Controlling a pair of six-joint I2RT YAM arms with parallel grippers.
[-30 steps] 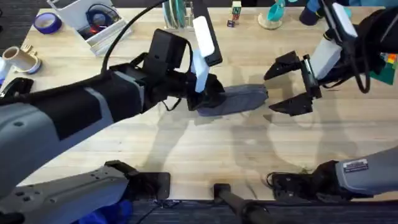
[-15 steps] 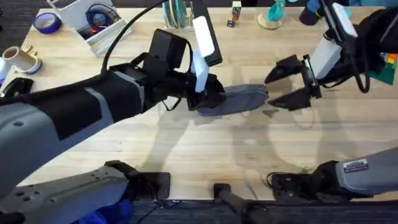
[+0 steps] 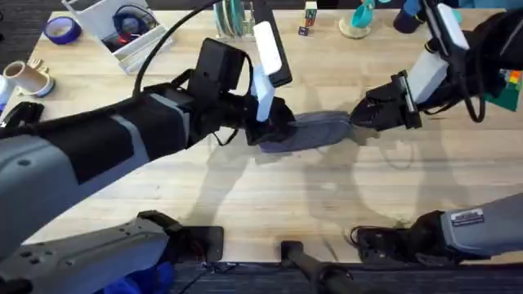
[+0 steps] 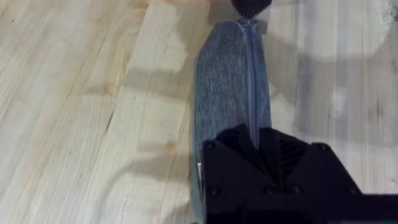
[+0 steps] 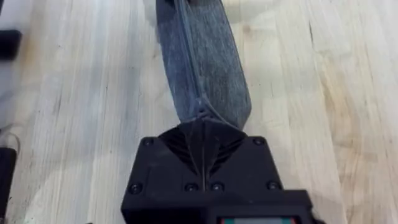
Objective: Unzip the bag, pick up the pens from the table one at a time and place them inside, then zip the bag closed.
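Your right gripper (image 3: 365,117) is clenched on the right end of the bag (image 3: 315,131), its fingers pinched together at the zipper's tip; your right wrist camera shows the closed fingers (image 5: 204,144) meeting right where the fabric narrows. Your left gripper (image 3: 274,129) is clamped on the bag's left end, with the fingers (image 4: 261,152) pressed over the zipper line. The bag lies flat between them, zipper seam up, on the table (image 3: 270,204) around its middle, somewhat toward the far edge.
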